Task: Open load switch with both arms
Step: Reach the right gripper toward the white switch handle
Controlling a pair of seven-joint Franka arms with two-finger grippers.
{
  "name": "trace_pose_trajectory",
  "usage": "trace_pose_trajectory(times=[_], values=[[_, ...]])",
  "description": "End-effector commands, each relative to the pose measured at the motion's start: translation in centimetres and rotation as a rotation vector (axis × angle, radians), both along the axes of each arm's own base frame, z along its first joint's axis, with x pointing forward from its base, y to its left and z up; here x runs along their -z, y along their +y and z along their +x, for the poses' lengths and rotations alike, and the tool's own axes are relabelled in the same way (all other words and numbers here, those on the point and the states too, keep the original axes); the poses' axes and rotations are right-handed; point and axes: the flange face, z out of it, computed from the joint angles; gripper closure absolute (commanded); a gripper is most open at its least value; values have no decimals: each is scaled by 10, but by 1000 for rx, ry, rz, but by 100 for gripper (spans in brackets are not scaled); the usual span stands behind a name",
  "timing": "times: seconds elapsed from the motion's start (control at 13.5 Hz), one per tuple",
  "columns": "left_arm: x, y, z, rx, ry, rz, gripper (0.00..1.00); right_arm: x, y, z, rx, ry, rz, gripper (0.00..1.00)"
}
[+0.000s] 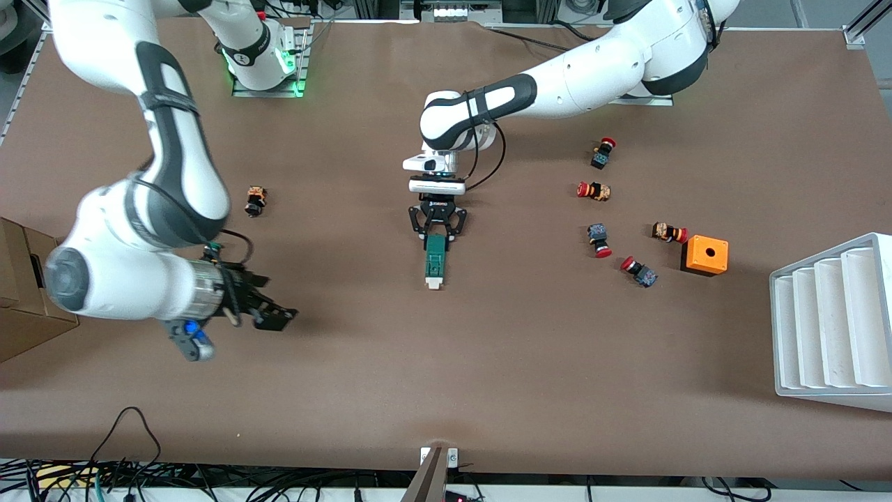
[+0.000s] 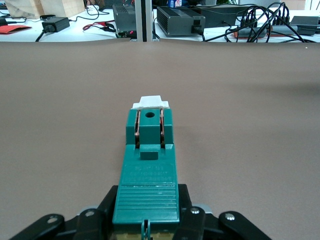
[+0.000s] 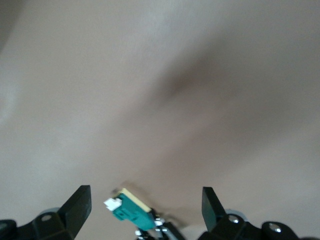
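Note:
The load switch is a slim dark-green block whose white tab end points toward the front camera, at the middle of the table. My left gripper is shut on its other end. In the left wrist view the load switch stretches away from my left gripper, with a black finger pressed on each side. My right gripper is open and holds nothing, over bare table toward the right arm's end from the switch. In the right wrist view the load switch shows some way off between the spread fingers of my right gripper.
Several red-capped push buttons and an orange box with a hole lie toward the left arm's end. A white ridged rack stands at that table edge. More buttons and a cardboard box are at the right arm's end.

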Motion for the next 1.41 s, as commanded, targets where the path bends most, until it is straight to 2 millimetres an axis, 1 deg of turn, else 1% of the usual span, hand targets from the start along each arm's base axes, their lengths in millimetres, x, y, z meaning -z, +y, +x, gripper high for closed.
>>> trace_pose_trajectory(times=[0.0, 0.15, 0.3, 0.37, 0.44, 0.52, 0.59, 0.74, 0.89, 0.96, 1.11, 1.26, 1.33], values=[[13, -6, 1, 31, 4, -32, 68, 26, 50, 2, 181, 48, 20, 2], [13, -6, 1, 32, 5, -33, 68, 58, 85, -2, 303, 93, 39, 2], [13, -6, 1, 31, 4, -32, 68, 90, 116, -9, 405, 138, 60, 2], [13, -6, 1, 32, 5, -33, 68, 104, 130, -12, 450, 147, 65, 3], [13, -6, 1, 31, 4, -32, 68, 114, 144, -16, 485, 148, 70, 7], [13, -6, 1, 30, 3, -33, 68, 121, 155, -18, 514, 145, 79, 13], [13, -6, 0, 30, 6, -33, 68, 122, 164, -19, 540, 132, 94, 20], [13, -6, 0, 30, 4, -33, 68, 129, 177, -20, 578, 121, 107, 33], [13, -7, 1, 31, 3, -33, 68, 138, 193, -27, 581, 120, 106, 37], [13, -6, 0, 30, 4, -33, 68, 140, 200, -30, 586, 119, 107, 37], [13, -7, 0, 32, 4, -34, 68, 147, 207, -35, 609, 132, 100, 39], [13, -7, 0, 32, 4, -34, 68, 151, 216, -41, 617, 147, 93, 39], [13, -7, 0, 31, 5, -33, 68, 156, 219, -44, 622, 161, 84, 39]])
